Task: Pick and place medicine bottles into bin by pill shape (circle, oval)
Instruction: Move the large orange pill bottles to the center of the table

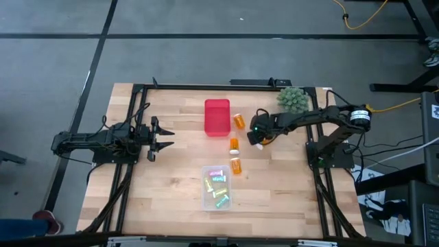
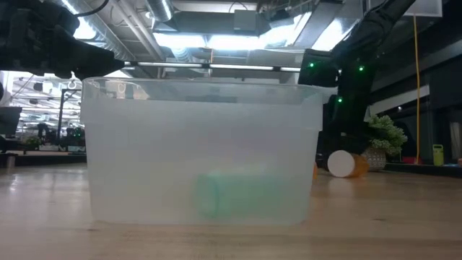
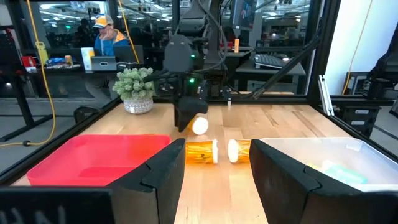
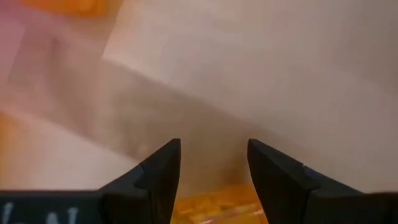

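Observation:
Three orange bottles with white caps lie on the table between the bins (image 1: 239, 121), (image 1: 234, 145), (image 1: 236, 165); two of them show in the left wrist view (image 3: 202, 151). Several pastel bottles (image 1: 217, 185) lie in the clear bin (image 1: 205, 200). My right gripper (image 1: 258, 137) is right of the red bin (image 1: 217, 116), shut on another orange bottle (image 1: 263, 142) whose white cap (image 3: 200, 126) faces the table's left. My left gripper (image 1: 164, 136) is open and empty at the left, pointing toward the bins. My right gripper has the orange bottle's body (image 4: 217, 208) between its two fingers, far back between them, coming from above and from the table's right. The bottle lies about level, its white cap (image 1: 258, 145) sticking out below the fingers. Whether it is clear of the table I cannot tell.
A green spiky ball plant in a pot (image 1: 293, 98) stands at the far right, just behind my right arm. The red bin also shows in the left wrist view (image 3: 93, 158), with the clear bin (image 3: 323, 155) beside it. A person sits in the room beyond the table (image 3: 106, 37).

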